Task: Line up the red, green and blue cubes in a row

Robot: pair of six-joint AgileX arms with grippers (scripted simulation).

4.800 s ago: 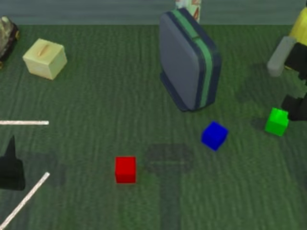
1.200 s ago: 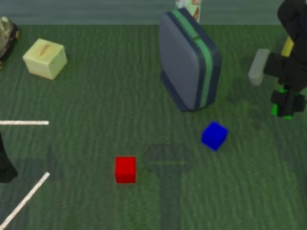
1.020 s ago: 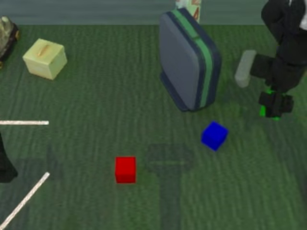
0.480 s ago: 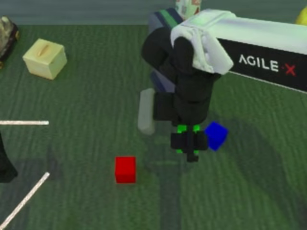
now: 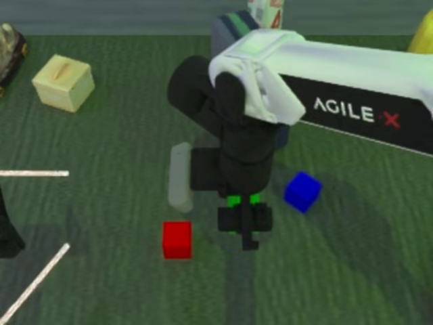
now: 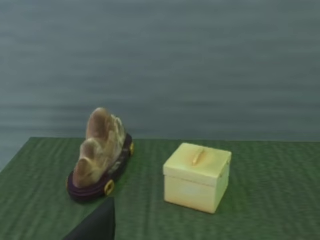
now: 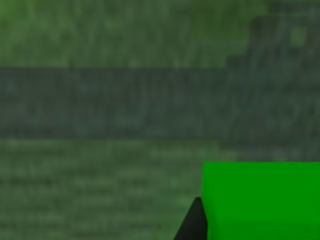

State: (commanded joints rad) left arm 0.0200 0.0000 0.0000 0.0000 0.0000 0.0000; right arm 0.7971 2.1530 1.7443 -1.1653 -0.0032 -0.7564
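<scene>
Three cubes: red cube (image 5: 176,240), blue cube (image 5: 302,191) and green cube (image 5: 242,200), all on the lower middle part of the counter (image 5: 122,149).
Right tool: the right tool (image 5: 244,223) hangs between the red and blue cubes, clenched on the green cube; only slivers of green show under the wrist from above, and in the right wrist view the green cube (image 7: 260,200) fills one corner beside a dark finger.
Left tool: the left tool (image 5: 7,233) is parked at the left edge of the counter; I cannot tell if it is released or clenched.
Done: the green cube is picked up and carried over the gap between the other two, as I judge it.
Left to do: the green cube is not yet set down. The blue cube lies higher in the top view than the red one and is turned, so the row looks not straight yet.
Writing: "AGILE X" is readable on the right arm (image 5: 352,108), white letters with a red X.
Other things: a cream box (image 5: 63,82), a grey case (image 5: 226,30) mostly hidden behind the arm, and a shell-like toy (image 6: 100,152).
</scene>
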